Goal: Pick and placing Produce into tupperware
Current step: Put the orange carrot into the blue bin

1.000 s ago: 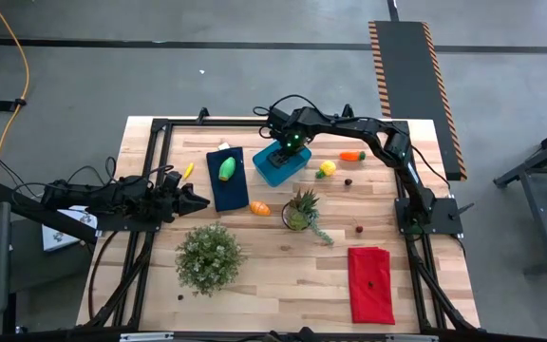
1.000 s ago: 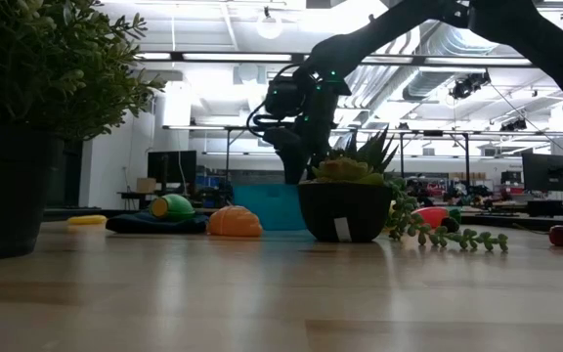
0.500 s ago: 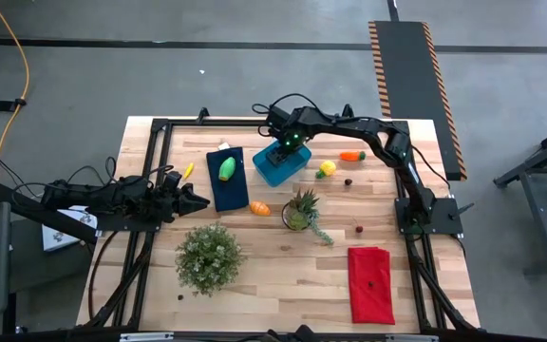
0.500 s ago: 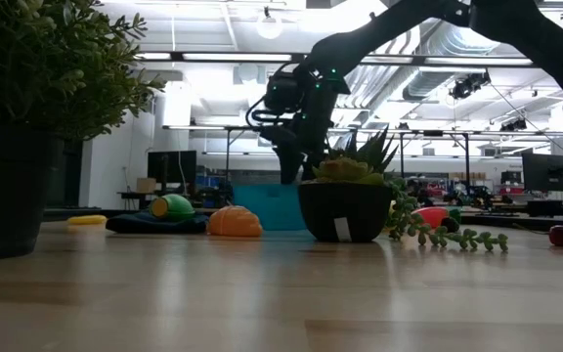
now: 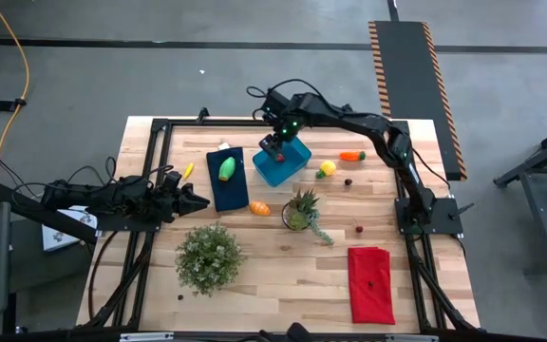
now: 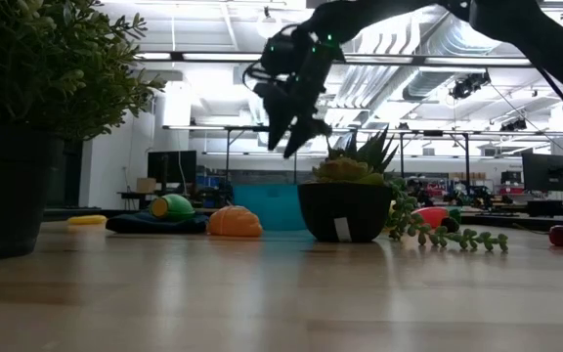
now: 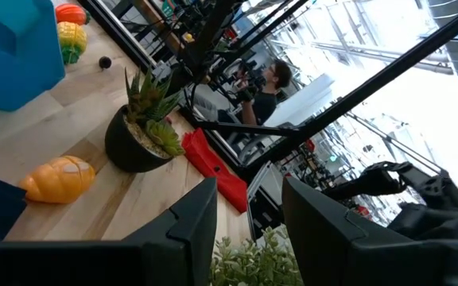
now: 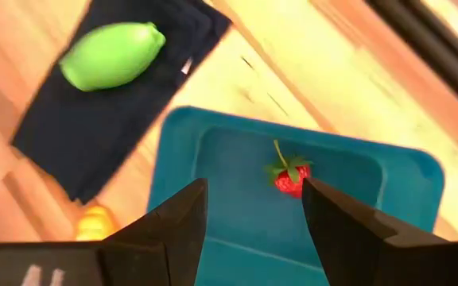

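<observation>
The bright blue tupperware (image 5: 286, 163) sits at the table's far middle, with a small red strawberry (image 8: 291, 177) on its floor. My right gripper (image 5: 274, 143) hovers open above the tub's left far corner, raised well clear of it (image 6: 291, 139). The green oval (image 5: 227, 168) lies on a dark blue cloth (image 5: 226, 187) left of the tub. An orange oval (image 5: 260, 208) lies on the wood nearer. The lemon (image 5: 327, 168) and the carrot (image 5: 351, 155) lie right of the tub. My left gripper (image 5: 198, 201) waits open at the left, level, near the cloth.
A spiky plant in a small pot (image 5: 300, 211) stands just near of the tub, and a bushy potted plant (image 5: 209, 256) stands nearer left. A red cloth (image 5: 370, 283) lies near right. Small dark berries (image 5: 348, 182) dot the wood on the right.
My right gripper has risen out of the blue tub, from down among its walls to well above its rim, and shifted a little toward the table's left edge. The strawberry stays in the tub.
</observation>
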{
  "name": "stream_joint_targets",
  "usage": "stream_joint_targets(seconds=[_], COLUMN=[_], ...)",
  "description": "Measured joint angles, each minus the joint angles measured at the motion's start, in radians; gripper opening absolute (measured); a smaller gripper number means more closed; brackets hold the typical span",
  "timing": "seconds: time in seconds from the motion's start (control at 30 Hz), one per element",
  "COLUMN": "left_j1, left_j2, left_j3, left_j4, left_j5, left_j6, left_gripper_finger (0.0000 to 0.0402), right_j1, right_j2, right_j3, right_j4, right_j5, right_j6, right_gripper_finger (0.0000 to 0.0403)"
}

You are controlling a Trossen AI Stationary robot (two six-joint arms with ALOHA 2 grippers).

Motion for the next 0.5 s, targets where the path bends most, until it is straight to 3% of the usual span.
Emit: stream_joint_targets(seconds=[0.5], left_j1=[0.0], left_j2=[0.0], left_j3=[0.0], left_j4=[0.0], left_j5=[0.0], left_j6=[0.0], left_gripper_finger=[0.0131], right_j1=[0.019], right_j2=[0.0], right_j3=[0.205], right_j4=[-0.229], right_j5=[0.065], right_j6=[-0.071], right_gripper_finger=[0.0197])
